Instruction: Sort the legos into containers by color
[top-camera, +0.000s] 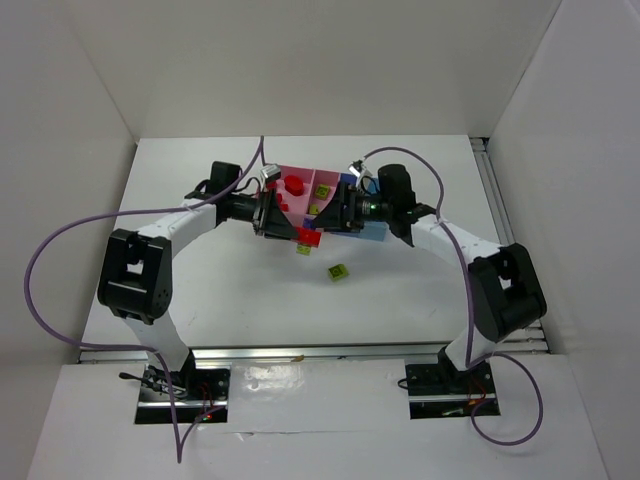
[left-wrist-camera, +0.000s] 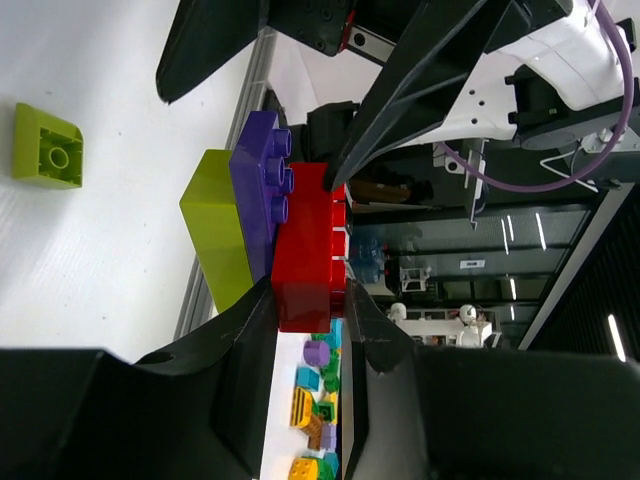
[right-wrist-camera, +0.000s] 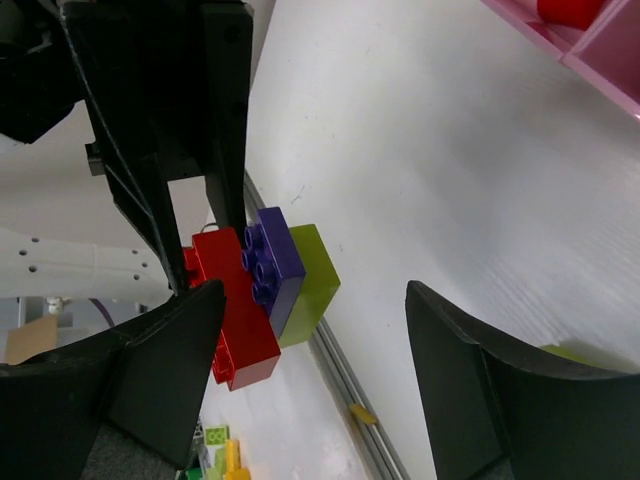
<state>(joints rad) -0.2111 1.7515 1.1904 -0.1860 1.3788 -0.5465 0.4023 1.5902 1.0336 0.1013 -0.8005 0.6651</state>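
Left hand (left-wrist-camera: 312, 305): clamped on the red brick (left-wrist-camera: 310, 250), the end piece of a three-brick stack.
Stack: red brick, then a purple brick (left-wrist-camera: 258, 185), then a yellow-green brick (left-wrist-camera: 215, 225), pressed together. It is held between the two hands, in front of the row of bins (top-camera: 318, 172).
Right hand (right-wrist-camera: 315, 300): fingers spread wide and gripping nothing, with the stack close beside one finger.
Risk, grip: if the right hand closes across the red brick as well, pulling would probably separate nothing.
Risk, release: a hard tug could pop the joint suddenly and send a brick off the desk (top-camera: 430, 290).
Risk, sorting: purple has no evident matching bin.
Count, stacked bricks: three, one of each colour.
Count, loose bricks: one, the loose yellow-green brick (top-camera: 339, 271) on the desk.
Count, binned: at least two red pieces in the wide pink bin (top-camera: 305, 176), and seemingly two yellow-green pieces in the next pink bin.
Count, bins: two pink are clear, but the blue ones are largely hidden behind the right hand.
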